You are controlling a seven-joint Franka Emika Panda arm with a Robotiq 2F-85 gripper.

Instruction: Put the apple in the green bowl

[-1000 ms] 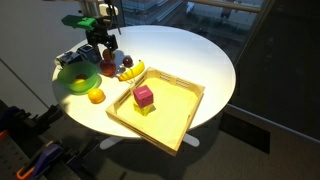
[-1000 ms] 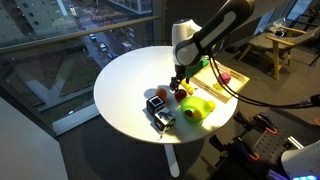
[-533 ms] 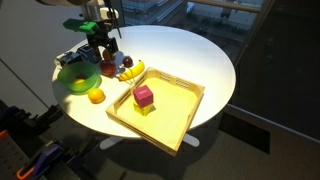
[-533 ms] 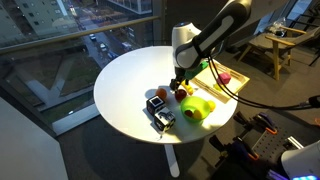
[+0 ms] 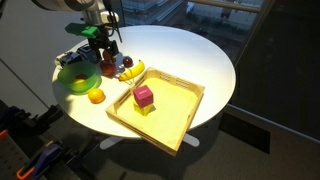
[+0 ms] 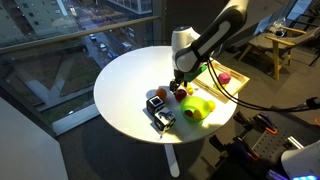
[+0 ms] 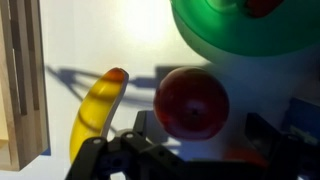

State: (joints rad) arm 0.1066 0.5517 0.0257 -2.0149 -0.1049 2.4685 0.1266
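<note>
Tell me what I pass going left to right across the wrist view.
In order: wooden tray wall → banana → apple. The green bowl spreads across the top above the apple, overlapping its span, so it is left out of the order.

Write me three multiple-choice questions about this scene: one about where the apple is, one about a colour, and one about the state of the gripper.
1. Where is the apple?
A. on the table, beside the green bowl
B. inside the green bowl
C. on the floor

2. What colour is the upper block in the wooden tray?
A. blue
B. white
C. pink

3. The gripper is:
A. shut on the apple
B. open
C. out of view

Answers: 1 A, the wrist view shows the apple on the white tabletop outside the bowl's rim. 2 C, the block looks pink in an exterior view. 3 B, in the wrist view the fingers stand apart on either side of the apple.
</note>
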